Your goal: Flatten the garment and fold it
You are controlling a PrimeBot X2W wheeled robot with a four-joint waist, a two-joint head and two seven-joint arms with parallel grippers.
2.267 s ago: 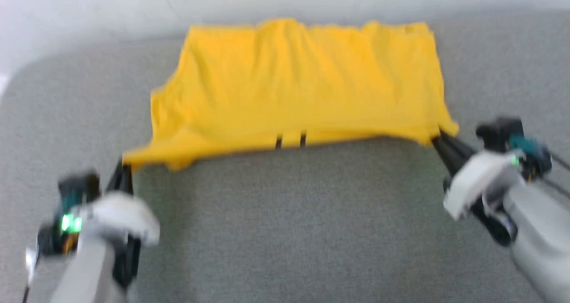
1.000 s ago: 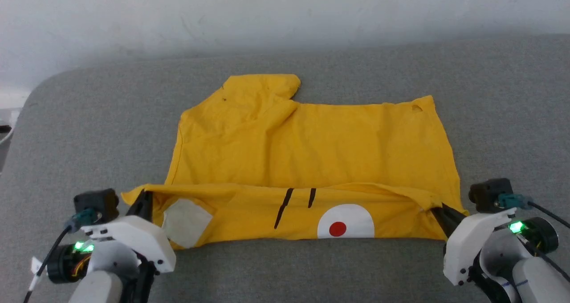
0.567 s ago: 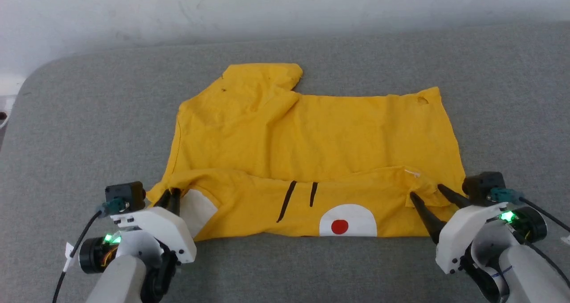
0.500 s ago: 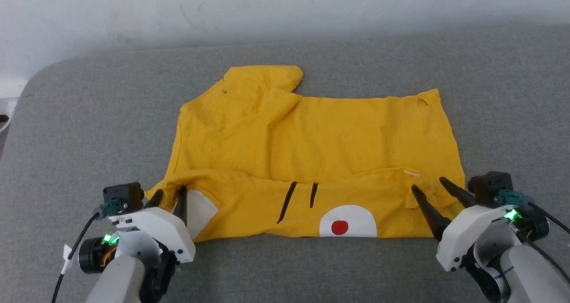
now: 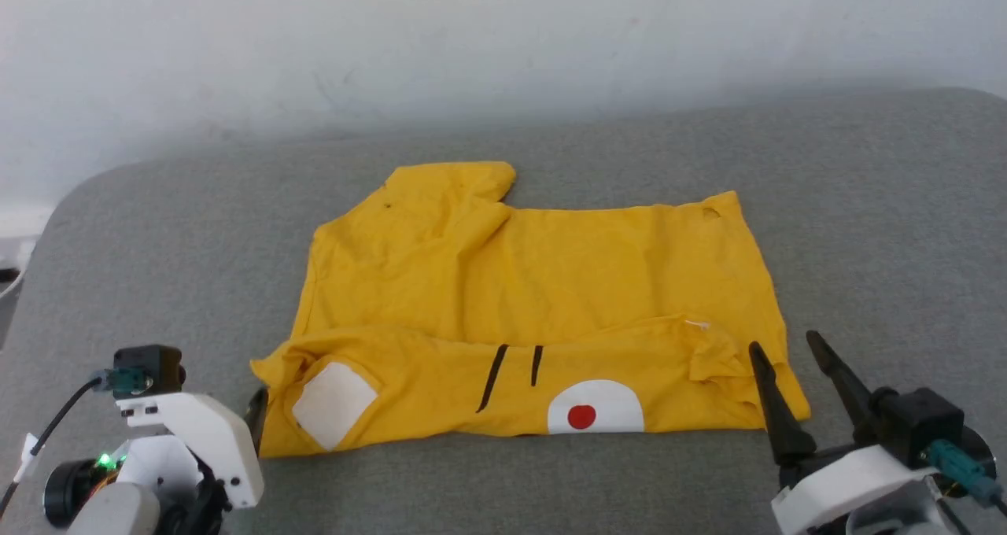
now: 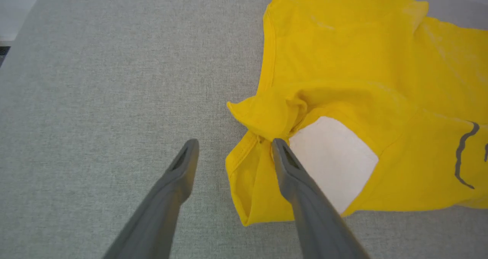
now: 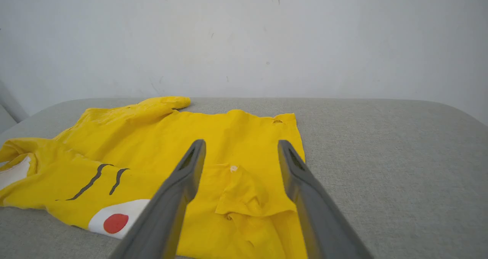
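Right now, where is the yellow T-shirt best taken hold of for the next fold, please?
Probably pinch the T-shirt at its two near corners, coming in low from the near edge: the left corner by the white patch and the right corner are rumpled and raised.

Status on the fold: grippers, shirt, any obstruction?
Left gripper open, empty, at shirt's near left corner. Right gripper open, empty, at near right corner. Yellow T-shirt lies on grey surface, near edge folded over, print up. No obstruction seen.
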